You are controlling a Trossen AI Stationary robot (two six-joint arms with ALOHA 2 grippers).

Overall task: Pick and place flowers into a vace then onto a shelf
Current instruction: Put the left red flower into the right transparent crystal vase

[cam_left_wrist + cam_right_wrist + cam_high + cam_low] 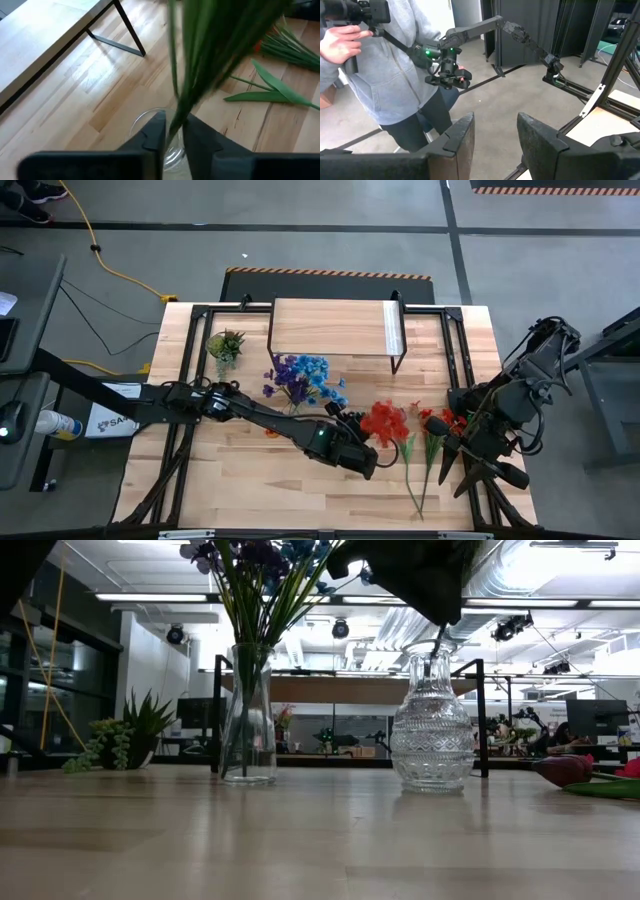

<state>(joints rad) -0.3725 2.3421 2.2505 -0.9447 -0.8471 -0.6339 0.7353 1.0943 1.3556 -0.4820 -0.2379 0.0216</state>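
At the table's (250,480) far left corner stands a small spiky green plant (225,345). Just right of it, a tall clear vase (248,720) holds a bunch of blue and purple flowers (303,377), their green stems running down inside the glass. Behind that vase, along the far edge, sits the shelf (335,328) with its light plank top and thin black legs, nothing on it.

The left arm reaches in from the left side across the middle of the table, and the left pincer (173,132) hovers over a round, cut-glass vase (432,735). Its fingers (155,131) stand close together with a green stem (200,75) running through the narrow gap; whether they actually pinch it cannot be told. The stem's foot is inside the vase mouth, and a red bloom (384,422) shows beside the pincer from above.

Right of that, more flowers (430,442) lie flat on the table, red blooms toward the shelf and long stems toward the near edge.

The right arm waits at the right edge, off the table, its right pincer (496,132) spread apart and empty, facing the room where a person in a grey hoodie (390,65) stands.
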